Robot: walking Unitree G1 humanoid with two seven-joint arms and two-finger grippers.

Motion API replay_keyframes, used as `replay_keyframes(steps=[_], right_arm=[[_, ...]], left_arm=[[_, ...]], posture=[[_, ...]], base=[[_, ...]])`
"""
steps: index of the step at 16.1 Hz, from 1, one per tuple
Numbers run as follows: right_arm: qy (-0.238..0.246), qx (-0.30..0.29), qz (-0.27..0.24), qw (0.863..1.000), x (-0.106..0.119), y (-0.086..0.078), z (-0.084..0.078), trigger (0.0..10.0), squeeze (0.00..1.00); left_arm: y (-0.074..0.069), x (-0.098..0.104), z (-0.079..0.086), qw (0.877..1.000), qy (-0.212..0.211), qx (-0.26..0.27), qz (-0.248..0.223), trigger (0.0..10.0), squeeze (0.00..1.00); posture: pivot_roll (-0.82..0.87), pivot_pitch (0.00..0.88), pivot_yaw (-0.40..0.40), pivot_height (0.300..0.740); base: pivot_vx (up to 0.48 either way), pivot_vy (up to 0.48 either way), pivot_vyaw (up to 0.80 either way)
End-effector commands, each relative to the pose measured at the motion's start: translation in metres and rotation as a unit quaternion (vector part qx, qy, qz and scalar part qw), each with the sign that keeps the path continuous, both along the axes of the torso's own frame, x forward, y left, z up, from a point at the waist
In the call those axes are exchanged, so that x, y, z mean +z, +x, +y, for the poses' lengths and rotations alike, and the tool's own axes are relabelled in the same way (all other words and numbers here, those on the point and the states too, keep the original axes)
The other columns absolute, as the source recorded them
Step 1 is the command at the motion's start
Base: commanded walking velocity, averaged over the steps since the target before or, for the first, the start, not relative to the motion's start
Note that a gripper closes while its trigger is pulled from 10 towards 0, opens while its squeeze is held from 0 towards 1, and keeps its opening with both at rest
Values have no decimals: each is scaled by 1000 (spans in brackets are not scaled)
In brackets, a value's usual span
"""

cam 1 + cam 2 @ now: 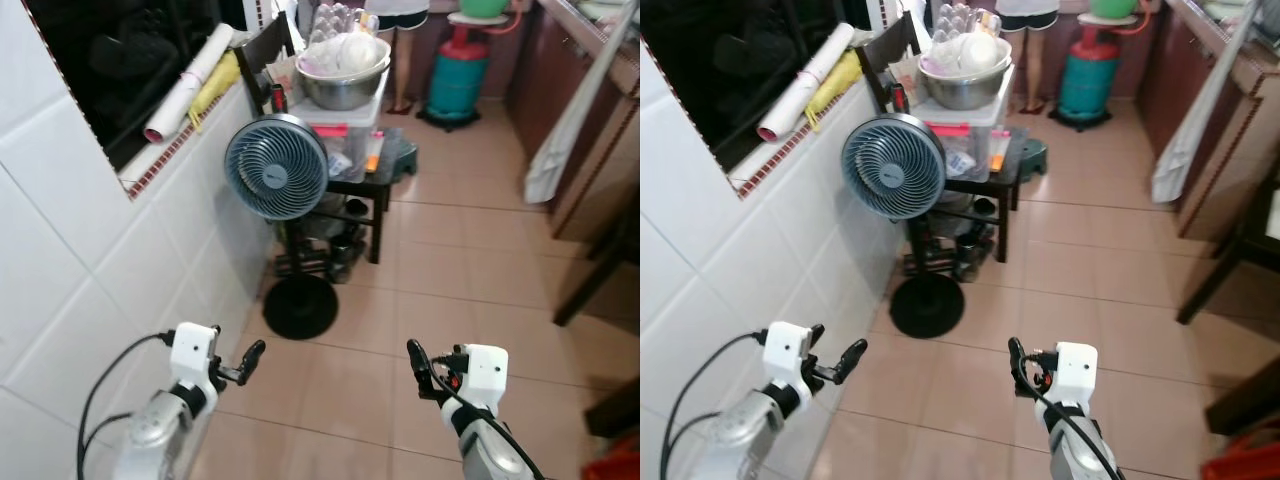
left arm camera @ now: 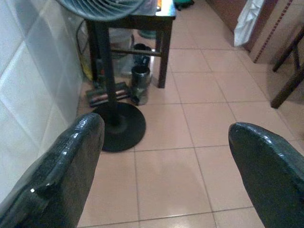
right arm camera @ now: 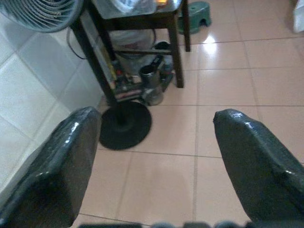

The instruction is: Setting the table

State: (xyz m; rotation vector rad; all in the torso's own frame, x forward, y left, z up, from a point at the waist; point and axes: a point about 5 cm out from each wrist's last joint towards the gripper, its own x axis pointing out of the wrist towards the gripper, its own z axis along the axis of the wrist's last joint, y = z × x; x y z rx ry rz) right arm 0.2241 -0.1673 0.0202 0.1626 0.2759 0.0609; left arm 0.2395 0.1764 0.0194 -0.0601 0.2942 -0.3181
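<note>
Right now I am carrying nothing: my left gripper and my right gripper are both held out low over the tiled floor, each with its fingers spread wide and nothing between them, as the wrist views confirm.

I take the standing fan as my landmark. Just behind it is a dark wooden chair, and on that chair a clear plastic box with a steel bowl stacked on top. Inside the bowl is a pile of white dishes, which I judge to be what the table setting needs; I cannot count them or tell plates from bowls. What the clear box holds is too small to tell.

The step, as I judge it, is the approach. I should walk past the fan on the side away from the white wall, keep my left arm clear of its round base and cable, and stop square to the dark chair before raising either arm.

Under the chair, behind the fan's pole, a metal cup stands among some clutter.
</note>
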Motion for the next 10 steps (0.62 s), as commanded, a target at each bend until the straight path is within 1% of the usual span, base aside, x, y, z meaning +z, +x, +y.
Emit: replay_keyframes(steps=[1,2,3,4,5,7,8,9,10], right_arm=[[-9,24,6,1000,4,-3,2,10000,0],[-11,28,4,1000,5,-5,1,10000,0],[-22,37,-15,999,11,-15,-6,10000,0],[-23,36,-22,999,14,-17,-8,10000,0],[-50,39,-41,997,25,-34,-20,10000,0],[-69,45,-27,996,30,-47,-28,10000,0],[-36,40,-32,998,32,-50,-27,10000,0],[-30,40,-19,999,28,-49,-27,10000,0],[-32,49,-11,998,27,-43,-26,10000,0]], left_arm=[[2,11,4,999,19,32,-29,10000,0],[2,12,4,999,18,34,-32,10000,0],[-3,17,15,997,25,58,-46,10000,0],[-6,18,17,997,32,59,-49,10000,0],[-23,15,25,997,34,69,-25,10000,0],[-39,13,31,996,43,82,-9,10000,0],[-46,12,31,995,34,90,0,10000,0],[-48,10,30,995,34,95,0,10000,0],[-48,9,29,992,38,117,-7,10000,0]], posture=[[0,0,17,740],[0,0,17,740],[1,0,11,740],[4,0,10,740],[7,0,-2,740],[10,0,-23,740],[18,0,-40,740],[19,0,-47,740],[17,0,-44,740]], base=[[0,0,0],[0,0,0],[0,0,0],[0,0,0],[0,0,0],[0,0,0],[0,0,0],[0,0,0],[0,0,0]])
